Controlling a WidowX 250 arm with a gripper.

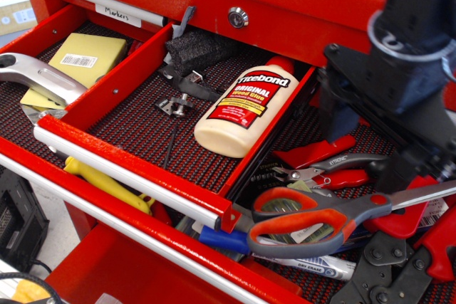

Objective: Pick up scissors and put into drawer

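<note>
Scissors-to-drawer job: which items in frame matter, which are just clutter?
Job:
- scissors, orange-red and grey handles, lying on the tool pile
- gripper, dark, above the pile right of the glue
- open drawer holding the glue

Clutter:
- wood glue bottle
- red-handled pliers
- black foam block
- yellow notepad
- marker

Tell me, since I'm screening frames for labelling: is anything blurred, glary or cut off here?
In observation.image, the scissors and glue bottle are sharp; the gripper at upper right is dark, slightly soft and cropped by the frame, its jaw state unreadable; mild glare streaks the drawer rail.
</note>
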